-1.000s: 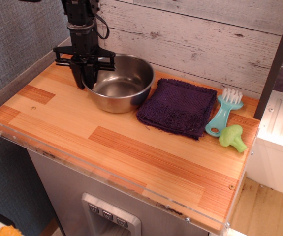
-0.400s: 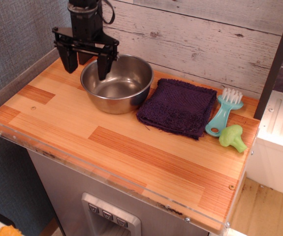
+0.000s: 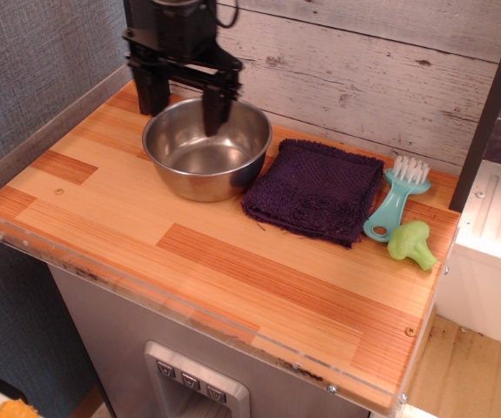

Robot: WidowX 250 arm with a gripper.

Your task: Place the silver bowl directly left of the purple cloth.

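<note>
- The bowl [image 3: 207, 148] is being shown upright on the wooden counter [image 3: 233, 270], toward the back left, with its shiny inside empty.
- The cloth [image 3: 317, 190] is lying flat just right of the bowl; the bowl's right rim is touching or nearly touching the cloth's left edge, and which cannot be told.
- The gripper [image 3: 183, 98] is being held above the bowl's back left rim, with its fingers spread wide and nothing between them.
- One finger [image 3: 214, 111] is being seen in front of the bowl's inner back wall, while the other is hanging outside the rim on the left; no contact with the bowl is being shown.
- A teal brush [image 3: 396, 197] is lying right of the cloth, its handle end close to the cloth's right edge.
- A green broccoli toy [image 3: 412, 243] is resting beside the brush handle, near the counter's right edge.
</note>
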